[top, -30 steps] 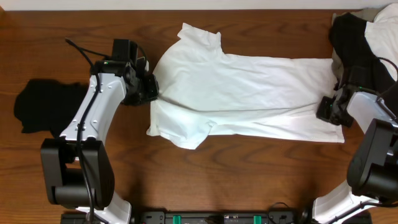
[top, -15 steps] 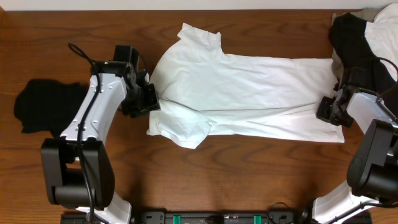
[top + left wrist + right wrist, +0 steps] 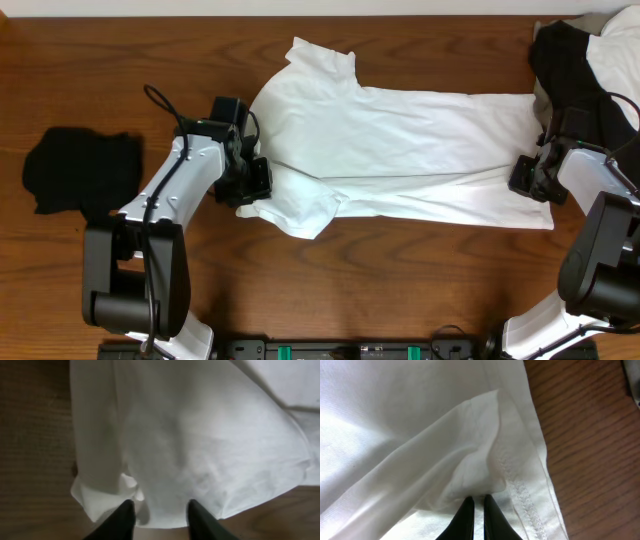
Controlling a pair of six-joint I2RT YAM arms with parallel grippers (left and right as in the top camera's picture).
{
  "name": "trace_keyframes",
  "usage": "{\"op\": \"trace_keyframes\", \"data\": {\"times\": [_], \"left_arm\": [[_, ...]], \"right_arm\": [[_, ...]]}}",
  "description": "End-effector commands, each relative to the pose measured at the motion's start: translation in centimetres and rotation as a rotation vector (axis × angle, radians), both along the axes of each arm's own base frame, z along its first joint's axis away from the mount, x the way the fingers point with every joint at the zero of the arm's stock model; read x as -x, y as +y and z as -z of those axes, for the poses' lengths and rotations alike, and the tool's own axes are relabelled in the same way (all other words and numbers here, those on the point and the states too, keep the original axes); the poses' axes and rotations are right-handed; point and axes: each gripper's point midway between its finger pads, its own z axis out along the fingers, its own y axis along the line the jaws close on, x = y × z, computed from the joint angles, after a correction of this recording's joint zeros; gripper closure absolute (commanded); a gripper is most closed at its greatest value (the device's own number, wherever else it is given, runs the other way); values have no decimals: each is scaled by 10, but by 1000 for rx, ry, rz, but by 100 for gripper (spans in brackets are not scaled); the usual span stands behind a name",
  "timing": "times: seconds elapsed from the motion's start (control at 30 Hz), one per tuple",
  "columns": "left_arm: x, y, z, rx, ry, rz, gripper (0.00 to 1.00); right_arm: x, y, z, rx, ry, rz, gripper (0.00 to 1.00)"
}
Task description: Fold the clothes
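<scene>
The clothes, a white T-shirt (image 3: 400, 150), lie spread flat across the table's middle, with a folded-over flap at the lower left. My left gripper (image 3: 262, 186) sits at that lower-left edge. In the left wrist view its jaws (image 3: 159, 505) stand apart, with the shirt's (image 3: 200, 435) rumpled edge lying between the fingertips. My right gripper (image 3: 522, 180) is at the shirt's right end. The right wrist view shows it (image 3: 475, 497) shut, pinching a raised fold of white cloth (image 3: 395, 435) beside the stitched hem (image 3: 520, 490).
A small black folded garment (image 3: 75, 180) lies at the far left. A large black garment heaped with pale cloth (image 3: 590, 60) fills the back right corner, just behind my right arm. Bare wooden table (image 3: 400, 280) runs along the front.
My left gripper has moved right and toward the front along the shirt's left edge, and its jaws have opened slightly over the cloth. The right gripper has kept still.
</scene>
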Motion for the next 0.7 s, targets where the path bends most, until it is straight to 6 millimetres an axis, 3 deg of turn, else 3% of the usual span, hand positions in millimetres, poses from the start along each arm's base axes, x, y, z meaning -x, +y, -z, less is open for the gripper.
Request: {"op": "trace_keyframes", "data": {"times": [0.0,0.2,0.23,0.27,0.43,0.53,0.57,0.67], "left_arm": [[-1,-1,-4,5,-16,5,71],[-1,-1,-4,5,-16,5,81],[-1,-1,-4,5,-16,5,91],[-1,-1,-4,5,-16,5,94],[-12,-15,-12,89,-60,10,94],[-37,-35,-42,206,-162,25,94],[-52,-42,-61,244,-232,35,94],[-86,-44,-102,255,-413,49,94]], "right_arm": [[9,3,6,-10,27,7,92],[10,3,6,-10,29,6,92],[10,3,6,-10,29,7,92],[10,3,6,-10,29,7,92],[10,3,6,-10,29,6,92],[10,3,6,-10,31,6,92],[10,3,6,-10,32,7,92],[10,3,6,-9,30,7,92]]}}
